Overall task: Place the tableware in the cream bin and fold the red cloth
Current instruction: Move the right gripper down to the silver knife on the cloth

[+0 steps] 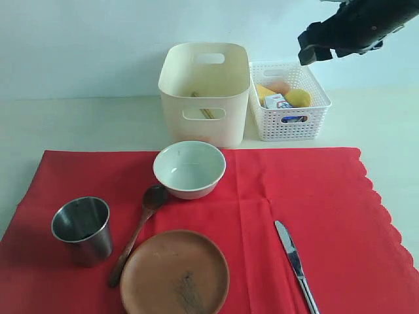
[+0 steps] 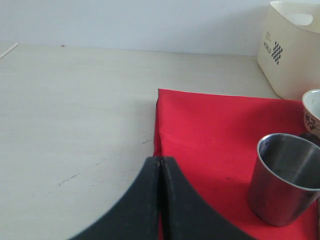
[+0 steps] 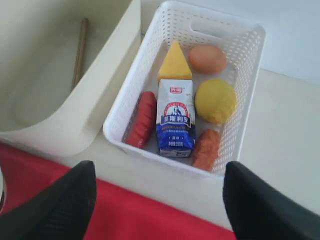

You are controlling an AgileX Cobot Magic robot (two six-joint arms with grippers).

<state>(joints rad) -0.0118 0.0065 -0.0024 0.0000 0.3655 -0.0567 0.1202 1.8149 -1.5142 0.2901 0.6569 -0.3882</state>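
The right tool (image 3: 159,172) hangs wide open and empty above the white basket (image 3: 245,75) at the far right of the bench (image 1: 78,124). The cream bin (image 1: 177,121) stands just left of that basket, with a wooden stick (image 3: 80,50) inside it. The bowl (image 1: 190,169), spoon (image 1: 135,239), plate (image 1: 175,271) and knife (image 1: 294,261) lie nearer on the red cloth (image 1: 314,190), well apart from this tool. The left tool (image 2: 160,200) is closed tight on nothing at the cloth's left edge, with the steel cup (image 2: 282,180) near it.
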